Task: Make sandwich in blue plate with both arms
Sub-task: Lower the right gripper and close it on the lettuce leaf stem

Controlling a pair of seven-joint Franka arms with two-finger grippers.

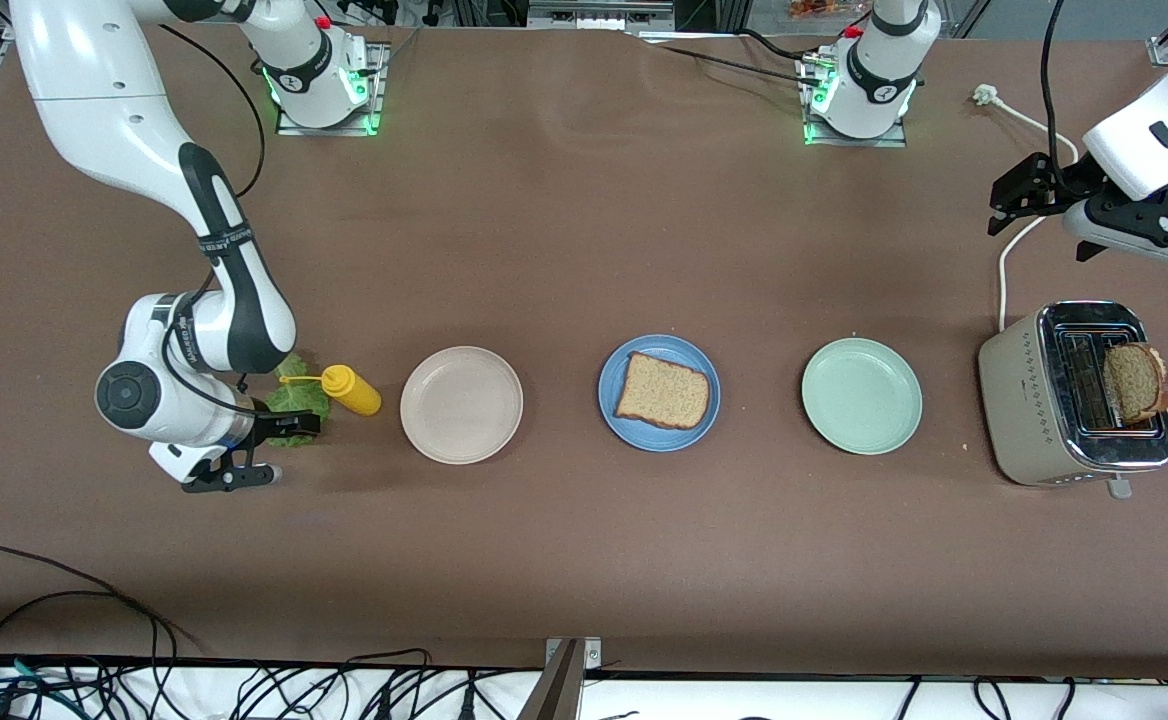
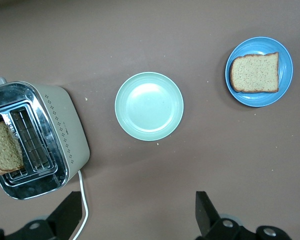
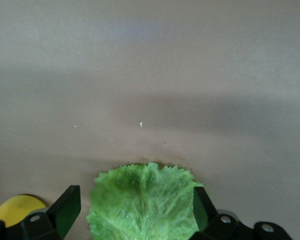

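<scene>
A brown bread slice lies flat on the blue plate at the middle of the table; the left wrist view shows the same plate and slice. A second slice stands up out of the toaster. The green lettuce leaf lies on the table at the right arm's end. My right gripper is low over it and open, its fingers either side of the leaf. My left gripper hangs open and holds nothing, over the table by the toaster's cord.
An off-white plate and a mint-green plate flank the blue one. A yellow squeeze bottle lies right beside the lettuce. The toaster's white cord runs toward the left arm's base.
</scene>
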